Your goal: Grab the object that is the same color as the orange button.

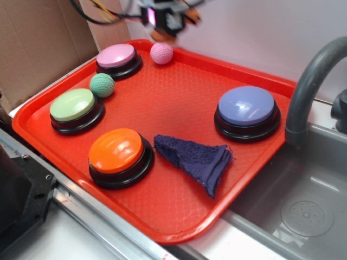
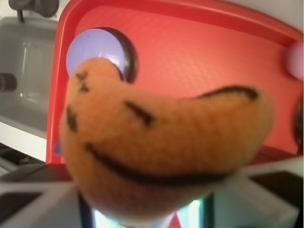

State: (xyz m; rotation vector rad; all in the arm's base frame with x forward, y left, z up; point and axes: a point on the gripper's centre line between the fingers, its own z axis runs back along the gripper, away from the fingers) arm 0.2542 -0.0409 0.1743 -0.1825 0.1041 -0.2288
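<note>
- While the gripper (image 1: 162,24) hangs blurred above the tray's far edge, a small orange shape shows just beneath it: the tiger (image 1: 161,37).
- Wrist view: the tiger (image 2: 161,152) fills most of the picture, orange with black stripes, seated between the pale fingers (image 2: 28,202) at the bottom corners. Gripper is clamped on the tiger, which is lifted clear of the tray.
- Surface: a red plastic tray (image 1: 179,103) with a fine textured floor and raised rim, set at an angle on a light counter.
- Orange button (image 1: 116,151) stands at the tray's near side, black base, glossy dome.
- Green button (image 1: 73,105) stands to its left, with a green ball (image 1: 102,85) just beside it.
- Pink button (image 1: 116,57) sits at the far left corner; a pink ball (image 1: 161,53) lies near it, below the gripper.
- Blue button (image 1: 246,107) stands on the right side; it also shows behind the tiger in the wrist view (image 2: 92,47).
- A dark blue cloth (image 1: 195,158), folded to a rough triangle, lies between the orange and blue buttons, touching the orange button's base.
- Room: a grey sink (image 1: 303,206) with a drain adjoins the tray's right side; a curved grey faucet (image 1: 306,86) rises over it.
- Brown cardboard (image 1: 38,43) stands behind the left side; a pale wall (image 1: 260,32) closes the back.
- Black cables (image 1: 103,16) run to the gripper from the upper left.
</note>
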